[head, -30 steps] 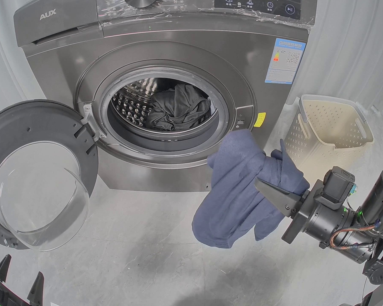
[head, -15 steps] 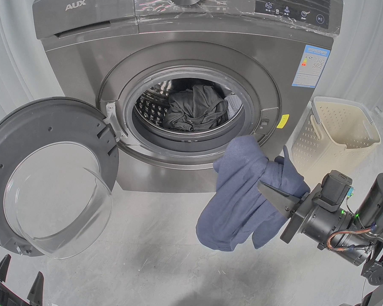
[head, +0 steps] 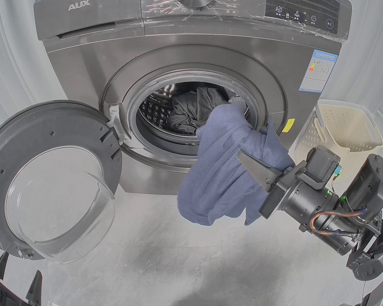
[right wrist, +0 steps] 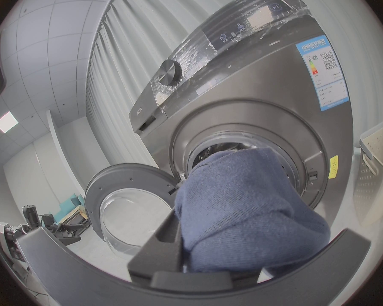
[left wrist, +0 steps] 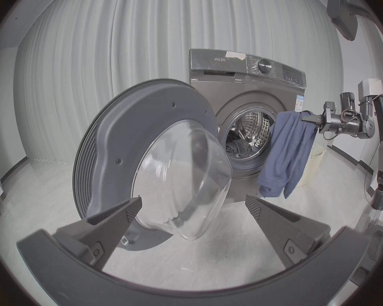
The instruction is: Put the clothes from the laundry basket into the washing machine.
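Change: the right gripper (head: 255, 160) has carried the blue garment (head: 219, 166) up toward 11 o'clock. The garment's top fold now overlaps the drum mouth's rim instead of hanging below it. The camera has shifted slightly too.
Blue garment: hangs off the floor in front of the washing machine (head: 200, 52), at 5 o'clock of the drum mouth.
Right gripper: fingers clamped on the garment's bunched upper part.
Dark clothes (head: 191, 107): heaped inside the drum.
Door (head: 51, 175): swung wide open, at 8 o'clock of the mouth.
Laundry basket (head: 349, 124): on the floor just beside the machine, at 3 o'clock.
Left gripper (left wrist: 192, 200): low at 7 o'clock in the head view, fingers apart, gripping nothing, well apart from the garment.
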